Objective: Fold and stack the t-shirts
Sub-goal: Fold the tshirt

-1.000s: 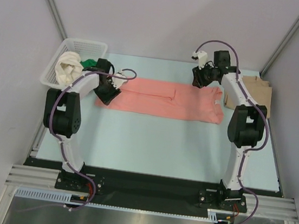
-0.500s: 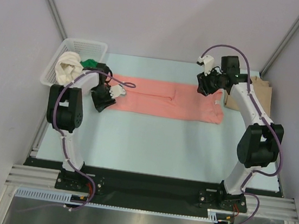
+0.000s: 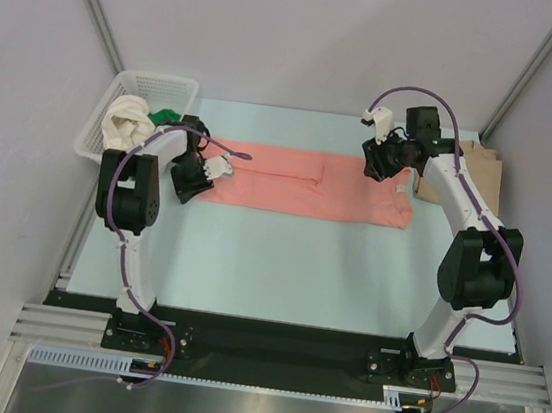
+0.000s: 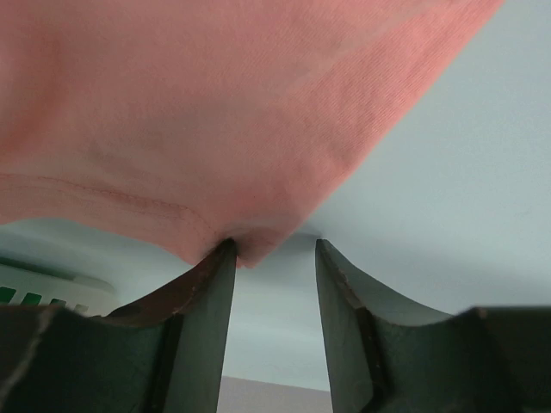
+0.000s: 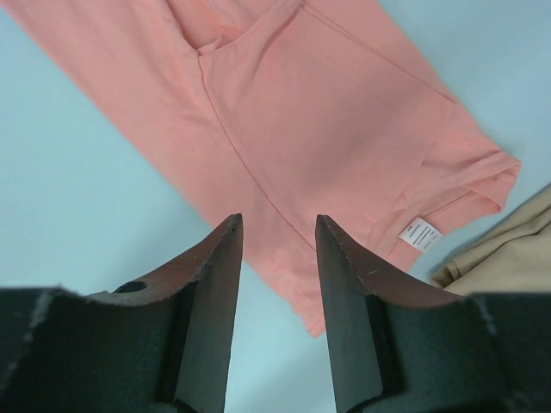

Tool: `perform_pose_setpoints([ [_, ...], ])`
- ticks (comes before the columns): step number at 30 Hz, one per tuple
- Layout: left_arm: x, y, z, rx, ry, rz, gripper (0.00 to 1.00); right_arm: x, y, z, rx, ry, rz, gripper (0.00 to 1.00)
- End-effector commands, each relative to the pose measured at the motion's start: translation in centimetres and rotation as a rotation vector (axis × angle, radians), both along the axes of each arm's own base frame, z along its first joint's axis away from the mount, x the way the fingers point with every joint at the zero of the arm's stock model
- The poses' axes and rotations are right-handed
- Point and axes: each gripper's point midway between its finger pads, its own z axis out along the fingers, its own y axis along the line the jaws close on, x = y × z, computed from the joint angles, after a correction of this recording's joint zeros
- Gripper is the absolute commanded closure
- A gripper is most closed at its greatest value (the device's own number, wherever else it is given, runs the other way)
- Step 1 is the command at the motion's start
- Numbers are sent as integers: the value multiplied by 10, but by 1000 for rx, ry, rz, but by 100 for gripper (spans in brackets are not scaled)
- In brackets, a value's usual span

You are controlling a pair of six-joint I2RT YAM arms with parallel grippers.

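A large salmon-pink t-shirt [image 3: 309,182] lies folded into a long strip across the table. My left gripper [image 3: 188,184] sits low at its left end, open. In the left wrist view a corner of the pink shirt [image 4: 215,129] touches the tip of the left finger [image 4: 219,284], and nothing is clamped in the left gripper [image 4: 274,248]. My right gripper [image 3: 374,166] hovers open over the strip's right end, and the right wrist view shows the right gripper [image 5: 277,222] above the pink shirt [image 5: 327,129]. A folded tan t-shirt [image 3: 467,170] lies right of it.
A white lattice basket [image 3: 160,84] at the far left holds a cream-white t-shirt [image 3: 125,123] and a green one [image 3: 164,114]. The tan shirt's edge [image 5: 512,249] shows beside the pink shirt's white label [image 5: 420,234]. Grey walls enclose the pale blue table [image 3: 288,269].
The right arm's elbow swung out to the right and its gripper lifted slightly and moved a little toward the front right. The left gripper shifted a little left to the shirt's end corner.
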Motion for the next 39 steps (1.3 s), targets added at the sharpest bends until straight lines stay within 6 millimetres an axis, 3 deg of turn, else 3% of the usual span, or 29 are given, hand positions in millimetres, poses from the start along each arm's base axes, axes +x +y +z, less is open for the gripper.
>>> perform_pose_setpoints([
  [1,2,8,1,22,14,-31,54,7,3,14,-2,-47,9,56],
  [3,3,13,-2,48,10,-29,63,9,2,12,-5,-45,4,56],
  [4,2,15,-4,62,14,-27,76,10,2,11,-6,-45,3,56],
  [7,3,19,-5,83,12,-18,100,9,2,8,-9,-37,1,56],
  [12,-7,15,7,62,2,21,100,2,-1,-1,-9,-9,-10,56],
  [13,-19,14,4,59,23,31,100,2,-2,-3,-5,-4,-17,56],
  [15,-31,10,16,49,5,28,99,2,-8,-8,3,13,-36,56],
  [16,-50,10,9,51,43,27,99,3,-8,-9,13,20,-46,56],
  [18,-63,6,19,50,21,16,100,5,-11,-13,18,32,-54,56],
  [22,-114,1,16,54,73,-7,99,9,-19,-23,16,56,-80,56],
  [29,-171,-14,22,58,111,-45,100,23,-24,-57,10,113,-131,56],
  [34,-191,-27,26,56,126,-51,100,44,-18,-84,26,160,-170,57],
  [35,-194,-30,27,57,128,-62,100,48,-20,-100,19,188,-186,57],
  [36,-196,-31,27,59,132,-62,100,59,-19,-95,29,167,-192,57],
  [38,-198,-34,27,62,137,-64,100,67,-17,-113,23,198,-201,58],
  [39,-198,-35,27,62,137,-61,100,77,-17,-108,27,177,-203,58],
])
